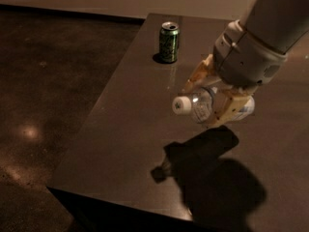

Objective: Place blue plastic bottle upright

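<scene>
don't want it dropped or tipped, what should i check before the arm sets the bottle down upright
1. Grip: ok, the gripper is shut on the bottle around its body.
2. Bottle upright: not ok, it lies sideways, with its cap toward the left of the view.
3. Cap on: ok.
4. Height: ok, the bottle is held above the table, its shadow apart from it.
5. Can out of the way: ok, it stands near the far edge, apart from the bottle.
</scene>
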### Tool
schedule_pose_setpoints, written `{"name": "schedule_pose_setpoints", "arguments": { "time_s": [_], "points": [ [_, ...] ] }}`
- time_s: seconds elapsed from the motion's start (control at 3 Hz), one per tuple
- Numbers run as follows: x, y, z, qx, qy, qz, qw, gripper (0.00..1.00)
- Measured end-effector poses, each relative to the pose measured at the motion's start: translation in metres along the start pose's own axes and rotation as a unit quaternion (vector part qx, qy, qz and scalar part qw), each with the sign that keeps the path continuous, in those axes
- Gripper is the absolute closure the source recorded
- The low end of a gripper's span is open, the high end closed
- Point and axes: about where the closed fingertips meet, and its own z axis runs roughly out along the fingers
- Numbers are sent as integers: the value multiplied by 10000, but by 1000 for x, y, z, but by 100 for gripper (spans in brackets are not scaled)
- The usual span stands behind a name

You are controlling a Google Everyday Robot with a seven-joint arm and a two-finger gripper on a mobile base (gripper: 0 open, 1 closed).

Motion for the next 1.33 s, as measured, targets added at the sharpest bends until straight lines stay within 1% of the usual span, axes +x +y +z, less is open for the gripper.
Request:
{"name": "schedule_pose_setpoints", "arguments": {
  "time_s": [0.33, 0.67, 1.0, 1.33],
  "points": [
    [-15, -7, -18, 352, -900, 927, 9910, 100],
    [-20, -16, -25, 533, -1702, 1668, 9697, 100],
    [-23, -27, -26, 660, -2395, 2164, 9442, 100],
    [-22, -38, -23, 818, -2920, 2412, 9219, 100]
  ]
}}
